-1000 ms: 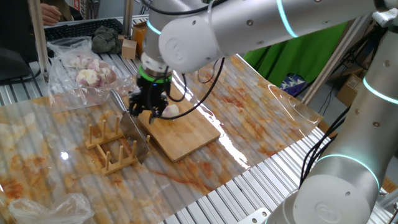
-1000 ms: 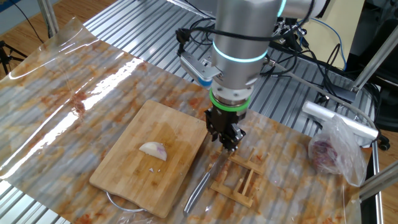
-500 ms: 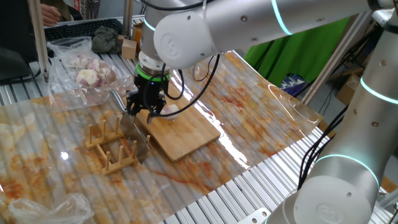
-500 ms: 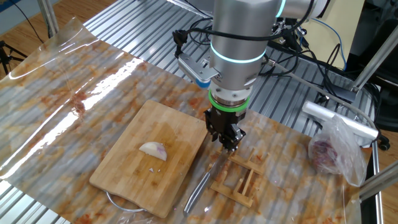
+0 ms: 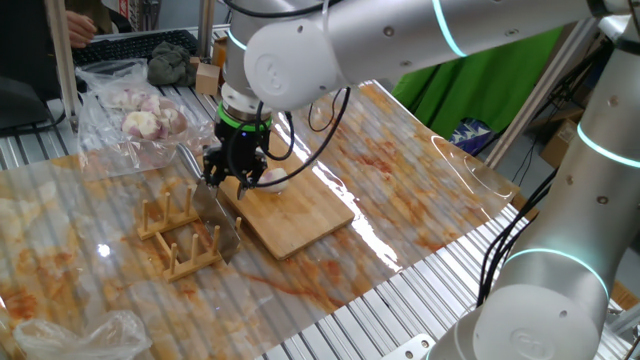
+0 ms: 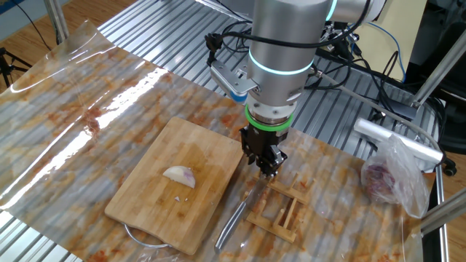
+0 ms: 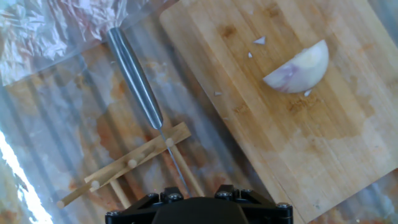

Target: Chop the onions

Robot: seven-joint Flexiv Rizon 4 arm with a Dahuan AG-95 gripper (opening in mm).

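While the onion [image 6: 180, 176] lies near the middle of the board [image 6: 149, 213], flat side down, nothing is touching it. It looks like a cut wedge, pale with a bit of pink, and a few tiny white bits lie on the wood beside it. Lying flat like that, it should not roll when a blade comes down. The board sits on a clear sheet [image 6: 87, 87] over the table, I think to keep the mess off. Just past the board's edge lies the knife [image 7: 134, 74]. Its handle sticks out above the sheet and its thin blade runs into a small wooden rack [image 6: 280, 209], so the blade is kept off the table and the handle is easy to reach. The gripper [image 6: 266, 164] hangs right above the rack, pointing straight down, well apart from the onion. Its fingers are partly open, but I cannot tell if they hold anything. I think it is there to take or leave the knife. Farther off, a bag [image 5: 130, 118] with more onions rests at the table's end.
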